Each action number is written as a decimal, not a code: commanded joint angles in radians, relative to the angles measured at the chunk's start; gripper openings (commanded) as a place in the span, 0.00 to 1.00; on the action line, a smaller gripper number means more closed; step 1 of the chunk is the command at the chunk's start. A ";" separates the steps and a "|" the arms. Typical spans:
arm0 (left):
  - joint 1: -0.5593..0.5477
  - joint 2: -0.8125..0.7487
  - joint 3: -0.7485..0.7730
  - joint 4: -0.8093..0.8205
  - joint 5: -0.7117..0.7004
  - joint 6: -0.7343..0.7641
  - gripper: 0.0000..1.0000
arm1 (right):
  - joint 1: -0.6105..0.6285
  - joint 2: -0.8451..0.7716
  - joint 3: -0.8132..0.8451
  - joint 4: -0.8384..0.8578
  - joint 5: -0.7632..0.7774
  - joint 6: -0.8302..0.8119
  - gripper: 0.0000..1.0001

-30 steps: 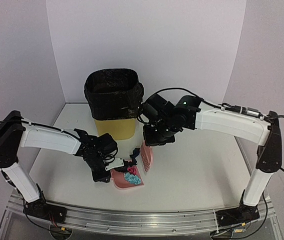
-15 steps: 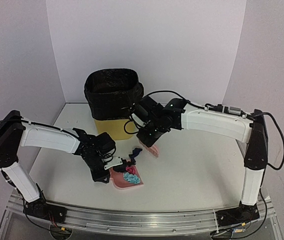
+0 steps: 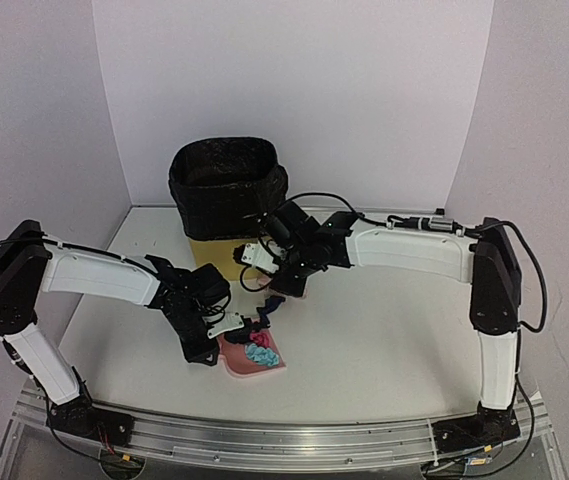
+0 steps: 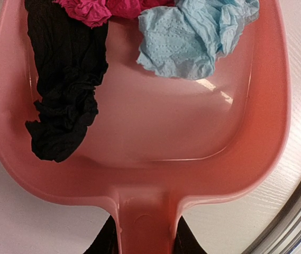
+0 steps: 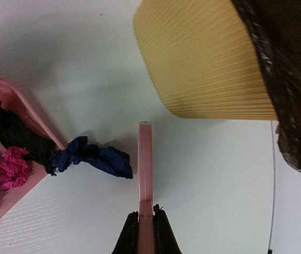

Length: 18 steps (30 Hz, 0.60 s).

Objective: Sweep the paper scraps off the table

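right hand (image 5: 145, 219) clamped on the pink plastic brush (image 5: 145, 159); crumpled navy paper scrap (image 5: 97, 156) at its nine o'clock looks soft, featherlight: sweep, don't pinch.

Pink dustpan (image 4: 155, 132); navy, perhaps black, scrap (image 5: 100, 157)

— We get bright, even light from overhead; the white worktop (image 3: 384, 330) nearly washes out.
— We see only soft, faint shadows on it, one small glare spot inside the dustpan (image 4: 192, 137), and crisp wrist close-ups.
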 commanded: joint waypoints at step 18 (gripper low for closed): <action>0.008 0.074 0.081 -0.065 0.018 -0.028 0.00 | 0.091 -0.237 -0.222 -0.024 -0.130 0.409 0.00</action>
